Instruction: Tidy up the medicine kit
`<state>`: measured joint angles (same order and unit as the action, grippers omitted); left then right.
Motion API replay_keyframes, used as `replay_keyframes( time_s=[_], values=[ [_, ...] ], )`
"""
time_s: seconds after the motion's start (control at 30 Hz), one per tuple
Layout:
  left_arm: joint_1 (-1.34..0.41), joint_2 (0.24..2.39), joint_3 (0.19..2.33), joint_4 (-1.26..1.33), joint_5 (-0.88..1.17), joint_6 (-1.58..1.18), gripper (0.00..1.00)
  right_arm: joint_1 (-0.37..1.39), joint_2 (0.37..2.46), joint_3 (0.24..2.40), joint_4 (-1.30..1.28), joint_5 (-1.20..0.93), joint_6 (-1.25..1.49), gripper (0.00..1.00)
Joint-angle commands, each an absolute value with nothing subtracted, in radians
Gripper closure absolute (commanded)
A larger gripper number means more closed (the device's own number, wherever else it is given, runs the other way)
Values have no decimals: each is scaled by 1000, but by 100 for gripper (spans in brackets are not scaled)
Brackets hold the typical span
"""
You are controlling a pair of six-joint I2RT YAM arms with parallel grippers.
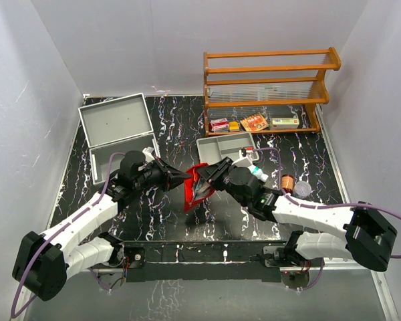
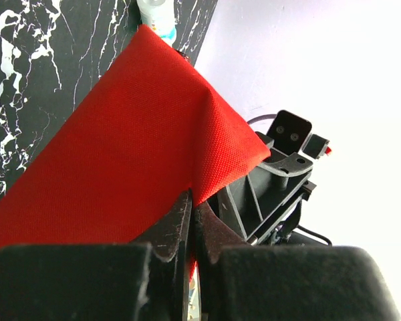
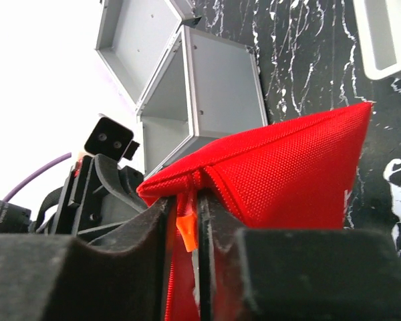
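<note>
Red pouch [image 1: 199,182], a wedge of coarse woven fabric, is suspended between both arms over mid-worktop [image 1: 154,210], which is black with white veining. Left fingers [image 2: 170,231] are pressed together on a fabric corner. Right fingers [image 3: 217,247] pinch the zippered seam at an orange tab [image 3: 185,231]. Grey hard case [image 1: 117,124] sits at the far-left corner, lid open. Slatted wooden rack [image 1: 267,73] stands at the far-right corner.

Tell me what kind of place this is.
Probably a robot lab cell: white walls box in a black marbled table, left tool and right tool pinch a red pouch, plus a wooden rack.
</note>
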<state>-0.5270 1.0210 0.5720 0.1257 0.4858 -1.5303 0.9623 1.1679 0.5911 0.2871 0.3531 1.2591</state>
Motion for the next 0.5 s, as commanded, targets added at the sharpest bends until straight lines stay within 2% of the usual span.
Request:
replay_keyframes(
  time_s=[0.0, 0.47],
  values=[
    [-532, 989, 580, 123, 516, -1542, 100, 966, 1147, 622, 252, 419, 1252, 78],
    [-531, 1029, 563, 81, 488, -1437, 100, 966, 1014, 734, -85, 430, 1137, 64]
  ],
)
